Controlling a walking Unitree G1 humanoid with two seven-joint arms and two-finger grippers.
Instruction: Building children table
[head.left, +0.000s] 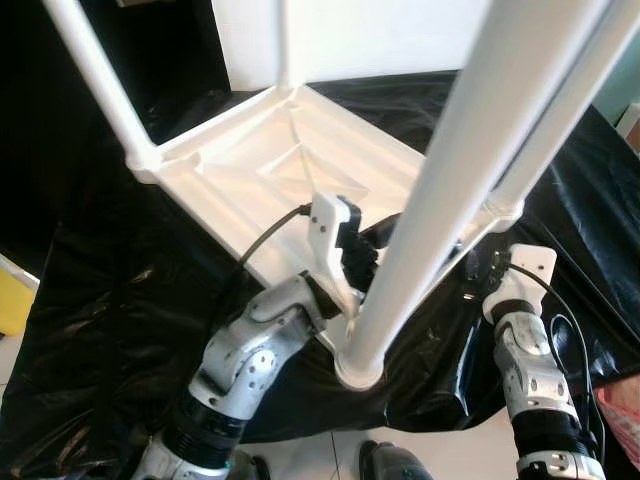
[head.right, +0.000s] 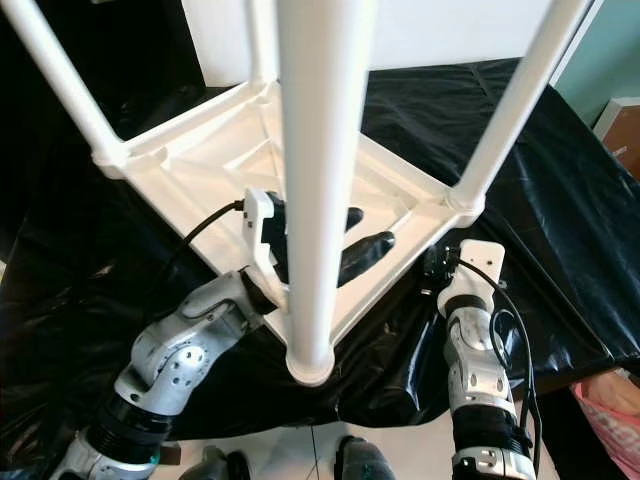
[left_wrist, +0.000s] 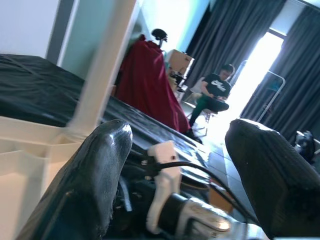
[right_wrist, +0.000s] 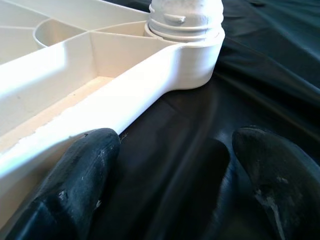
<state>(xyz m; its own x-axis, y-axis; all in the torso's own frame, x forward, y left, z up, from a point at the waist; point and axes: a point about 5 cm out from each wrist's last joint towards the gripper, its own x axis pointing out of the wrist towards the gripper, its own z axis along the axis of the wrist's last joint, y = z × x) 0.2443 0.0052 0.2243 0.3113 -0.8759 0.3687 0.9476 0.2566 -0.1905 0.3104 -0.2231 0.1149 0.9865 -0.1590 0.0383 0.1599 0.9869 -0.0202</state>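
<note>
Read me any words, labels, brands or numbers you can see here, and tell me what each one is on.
No text can be read.
White mark on the seated person's dark shirt: too small and blurred to read.
Upturned white table, its legs and the black sheet: no lettering visible.

Two black fingers (right_wrist: 75, 185) of the right gripper (right_wrist: 170, 185), spread apart, low over a black plastic sheet (right_wrist: 260, 75). One finger close against the outer rim of an upturned white table top (right_wrist: 90, 85) lying on that sheet, contact not clear; the other finger (right_wrist: 275, 175) over bare sheet. Ahead, the table top's rounded corner socket (right_wrist: 197, 60) with the threaded white end of a leg (right_wrist: 186, 15) seated upright in it, and ribbed hollows inside the rim.
</note>
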